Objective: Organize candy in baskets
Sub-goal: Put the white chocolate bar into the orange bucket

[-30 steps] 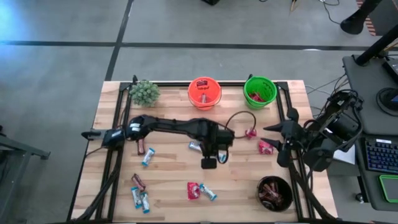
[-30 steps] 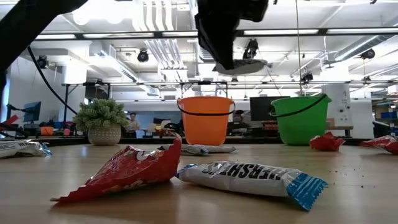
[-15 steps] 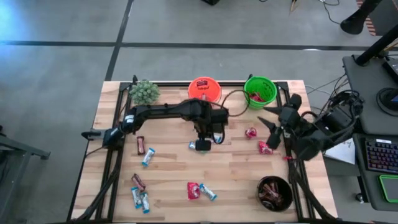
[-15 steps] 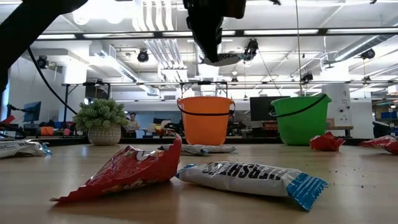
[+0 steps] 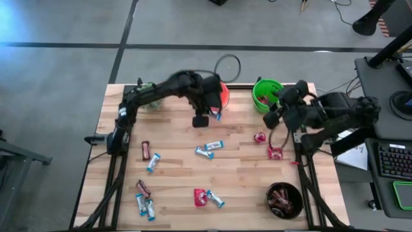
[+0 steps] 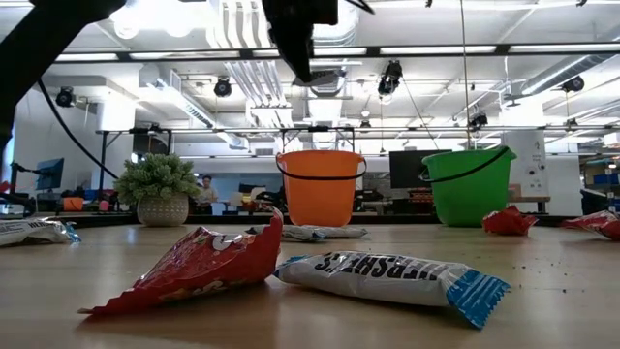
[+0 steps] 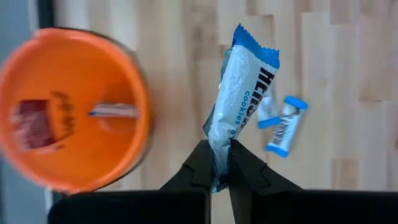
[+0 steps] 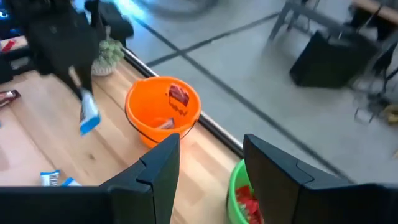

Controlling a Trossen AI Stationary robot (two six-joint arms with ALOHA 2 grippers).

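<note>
A: What had been changed over the last second?

B: The left gripper had been swung from the middle of the table to the far edge, beside the orange pail. A blue-and-white candy was pinched by one end between its closed fingers and hung just short of the pail's rim, on the near side.

A: And the right gripper?

B: It had been moved from the right edge toward the green pail. Its fingers were spread, and nothing was held in them.

A: What was meant by that for the task?

B: One more blue candy was judged close to being dropped. A pale wrapper and a red label could already be made out inside the orange pail, and red pieces were seen in the green pail. Dark ones lay in the black bowl at the near right.

A: What was left?

B: Much was left on the table: two blue bars at the middle, red packets toward the right, a mixed group at the near left, and a red and blue pair at the near middle.
</note>
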